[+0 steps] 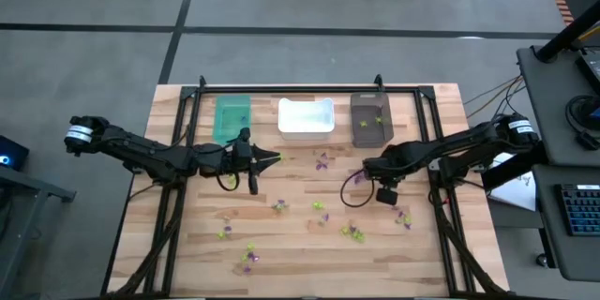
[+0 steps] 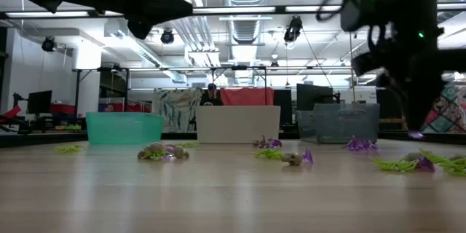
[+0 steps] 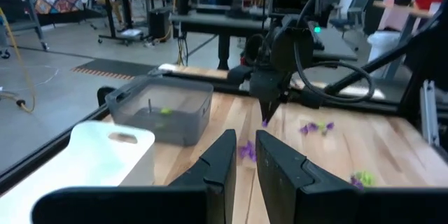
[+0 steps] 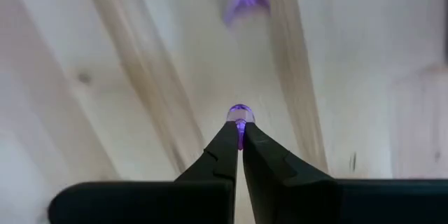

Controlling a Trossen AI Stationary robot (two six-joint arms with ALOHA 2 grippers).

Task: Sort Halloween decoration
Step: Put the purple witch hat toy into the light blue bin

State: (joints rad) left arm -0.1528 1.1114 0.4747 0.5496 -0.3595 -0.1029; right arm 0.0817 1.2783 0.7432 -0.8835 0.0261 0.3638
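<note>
Three bins (image 1: 306,118) at table (image 1: 187,253) rear, trinkets (image 1: 352,232) scattered before

My right arm reaches in from the right side, elbow bent, wrist tipped steeply down so that my right hand (image 4: 239,127) points at the worktop (image 1: 300,244) and hangs above it. Its two fingers (image 4: 210,161) are pinched together on a tiny purple trinket (image 4: 239,114) (only the rounded end pokes out past the tips). My left arm stretches in high from the left side, held almost level, and my left hand (image 3: 242,155) aims across towards the right one, fingers nearly together with a narrow gap, gripping nothing.
</note>
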